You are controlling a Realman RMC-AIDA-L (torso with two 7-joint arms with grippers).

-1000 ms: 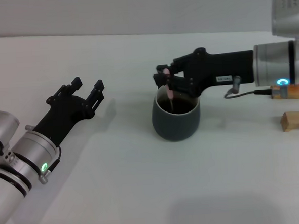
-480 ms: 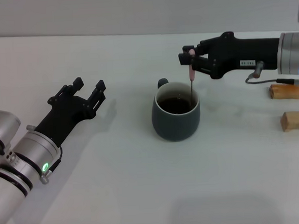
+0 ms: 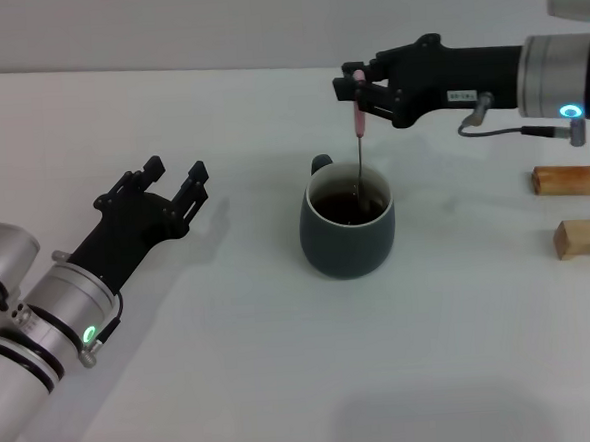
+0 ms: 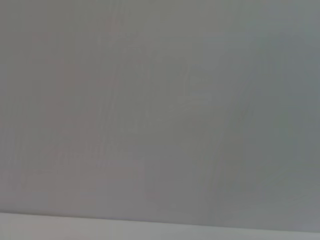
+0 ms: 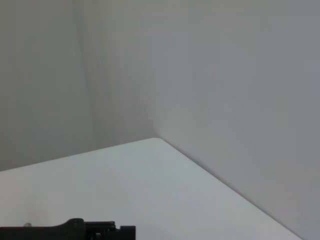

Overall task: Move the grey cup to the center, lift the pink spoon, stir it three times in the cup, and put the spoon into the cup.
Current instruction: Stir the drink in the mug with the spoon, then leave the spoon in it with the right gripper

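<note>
One cup (image 3: 347, 231), mid-tabletop (image 3: 285, 382), spoon (image 3: 358, 142) hanging over it.
The right gripper (image 3: 359, 89) pinches the slim pink handle upright so its metal bowl dips into the rounded glazed mug's dark liquid; the left gripper (image 3: 174, 178) rests apart, jaws spread and empty.

The white table (image 3: 285, 382) carries the grey cup (image 3: 347, 240) and 2 wooden blocks (image 3: 563, 180).

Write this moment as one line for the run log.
right gripper: shut on spoon, tip in cup | left gripper: open, idle
</note>
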